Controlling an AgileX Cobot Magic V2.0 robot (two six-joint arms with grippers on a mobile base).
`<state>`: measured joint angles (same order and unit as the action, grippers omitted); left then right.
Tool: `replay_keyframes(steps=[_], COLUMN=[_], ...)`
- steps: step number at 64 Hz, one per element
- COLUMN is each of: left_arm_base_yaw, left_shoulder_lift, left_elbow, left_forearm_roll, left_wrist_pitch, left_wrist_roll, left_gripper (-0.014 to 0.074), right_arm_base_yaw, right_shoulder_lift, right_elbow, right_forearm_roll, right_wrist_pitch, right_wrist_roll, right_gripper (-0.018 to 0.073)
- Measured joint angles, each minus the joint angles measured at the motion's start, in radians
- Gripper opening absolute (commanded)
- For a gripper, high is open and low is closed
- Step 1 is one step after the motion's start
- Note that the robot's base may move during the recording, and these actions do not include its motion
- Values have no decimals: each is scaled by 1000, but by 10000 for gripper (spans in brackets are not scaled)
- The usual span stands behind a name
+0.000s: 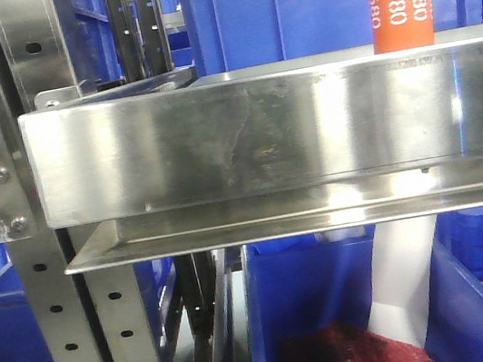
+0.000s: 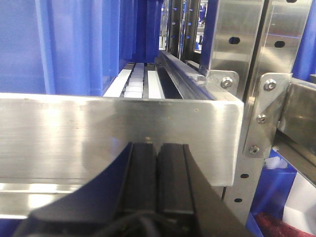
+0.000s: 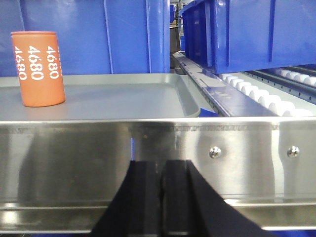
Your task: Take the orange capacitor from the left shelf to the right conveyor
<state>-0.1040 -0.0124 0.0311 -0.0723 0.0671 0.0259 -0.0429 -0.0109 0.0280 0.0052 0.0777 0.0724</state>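
Front view: orange capacitor (image 1: 401, 1) almost wholly in view

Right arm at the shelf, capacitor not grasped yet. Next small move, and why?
Probably raise the right end effector and open it: in the right wrist view it sits shut, below the top of the shelf's front lip, while the orange capacitor stands upright behind that lip, off to the left.
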Motion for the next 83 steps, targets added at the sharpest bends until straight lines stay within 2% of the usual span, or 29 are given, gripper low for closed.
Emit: replay_keyframes(steps=[34,48,52,58,66,73,75,83], left_arm_base_yaw=[0,0,0,0,0,0,0,0], left_shoulder_lift=[0,0,0,0,0,0,0,0], left_elbow=[0,0,0,0,0,0,0,0], left_forearm_roll=[0,0,0,0,0,0,0,0], left_wrist_pitch=[0,0,0,0,0,0,0,0], left_wrist_roll=[0,0,0,0,0,0,0,0], left_gripper=[-127,-127,-127,-127,-127,-127,-127,-127], right_arm_base_yaw=[0,0,0,0,0,4,12,92], right_shoulder_lift=[0,44,96,185,321,437,472,589], right_elbow=[0,-160,-226,-325,-426,-484,-498,-534], right_forearm_roll=[0,0,0,0,0,2,2,2], right_wrist_pitch=[-42,78,93,96,89,85,84,79], right_wrist_roll=[3,1,1,1,1,1,1,1], right_gripper=[51,66,107,216,455,615,635,622])
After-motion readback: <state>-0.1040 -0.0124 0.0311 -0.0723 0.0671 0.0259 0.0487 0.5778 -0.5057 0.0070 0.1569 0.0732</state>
